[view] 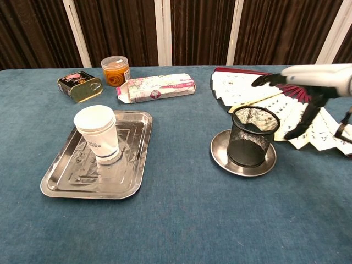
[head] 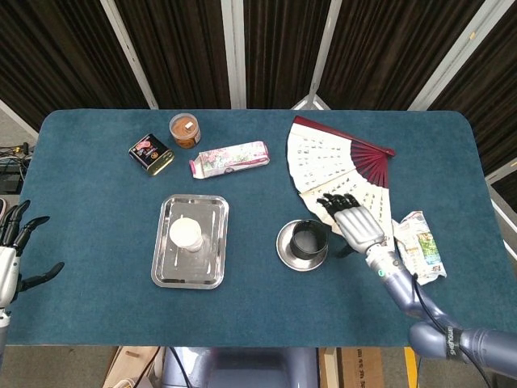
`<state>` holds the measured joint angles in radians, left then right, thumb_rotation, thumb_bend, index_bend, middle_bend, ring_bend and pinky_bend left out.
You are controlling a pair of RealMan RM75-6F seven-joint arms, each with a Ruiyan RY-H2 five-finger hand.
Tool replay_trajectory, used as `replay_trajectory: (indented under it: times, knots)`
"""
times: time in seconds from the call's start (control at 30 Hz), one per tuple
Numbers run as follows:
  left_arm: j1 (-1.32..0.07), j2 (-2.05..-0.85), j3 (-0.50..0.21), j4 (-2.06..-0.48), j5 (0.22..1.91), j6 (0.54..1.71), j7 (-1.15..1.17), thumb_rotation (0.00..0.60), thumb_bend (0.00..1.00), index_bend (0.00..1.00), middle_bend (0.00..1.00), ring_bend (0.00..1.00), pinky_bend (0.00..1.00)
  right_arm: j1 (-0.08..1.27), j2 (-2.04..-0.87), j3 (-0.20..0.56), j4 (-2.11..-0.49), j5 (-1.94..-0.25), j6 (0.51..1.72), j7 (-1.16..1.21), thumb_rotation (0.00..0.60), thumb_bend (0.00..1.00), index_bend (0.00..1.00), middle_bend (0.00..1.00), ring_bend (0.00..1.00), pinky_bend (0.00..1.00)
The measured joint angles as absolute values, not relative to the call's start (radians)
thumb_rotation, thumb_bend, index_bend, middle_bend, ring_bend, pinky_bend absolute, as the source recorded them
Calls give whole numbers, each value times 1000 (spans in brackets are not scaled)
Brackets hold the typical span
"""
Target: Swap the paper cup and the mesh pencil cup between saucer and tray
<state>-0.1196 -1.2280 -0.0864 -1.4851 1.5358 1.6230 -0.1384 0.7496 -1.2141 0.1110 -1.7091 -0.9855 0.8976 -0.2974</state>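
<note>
The black mesh pencil cup (head: 308, 240) (view: 252, 136) stands upright on the round metal saucer (head: 286, 254) (view: 221, 153), toward the saucer's right side. My right hand (head: 355, 223) (view: 308, 88) hovers just right of the cup, its fingers spread, holding nothing and apart from the cup. The white paper cup (head: 186, 234) (view: 99, 133) stands on the steel tray (head: 166, 271) (view: 77, 179) left of centre. My left hand (head: 14, 250) is at the far left edge in the head view, fingers spread and empty.
An open paper fan (head: 339, 168) (view: 245, 88) lies behind the saucer, under my right hand. A crumpled wrapper (head: 420, 248) lies at the right. A tin (head: 151, 153), an orange-lidded jar (head: 184, 130) and a flat packet (head: 230, 158) lie at the back left.
</note>
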Motion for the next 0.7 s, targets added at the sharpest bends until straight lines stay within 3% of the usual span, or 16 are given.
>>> replay_trajectory:
  times: [0.13, 0.37, 0.47, 0.7]
  knots:
    - [-113, -1198, -75, -1531, 1516, 1595, -111, 600, 120, 210, 0, 0, 137, 667, -1165, 77, -1764, -1000, 1083, -349, 600, 0, 0, 0, 0, 0]
    - [-98, -1168, -46, -1608, 1518, 1575, -21, 600, 120, 198, 0, 0, 137, 359, -1164, -26, -1708, -1113, 1495, -303, 600, 0, 0, 0, 0, 0]
    - [-90, -1171, -32, -1624, 1541, 1580, 6, 600, 120, 198, 0, 0, 137, 271, -1190, -52, -1627, -1144, 1555, -284, 600, 0, 0, 0, 0, 0]
    - [-80, -1185, -18, -1625, 1563, 1585, 27, 600, 120, 191, 0, 0, 144, 222, -1239, -44, -1518, -1219, 1606, -280, 600, 0, 0, 0, 0, 0]
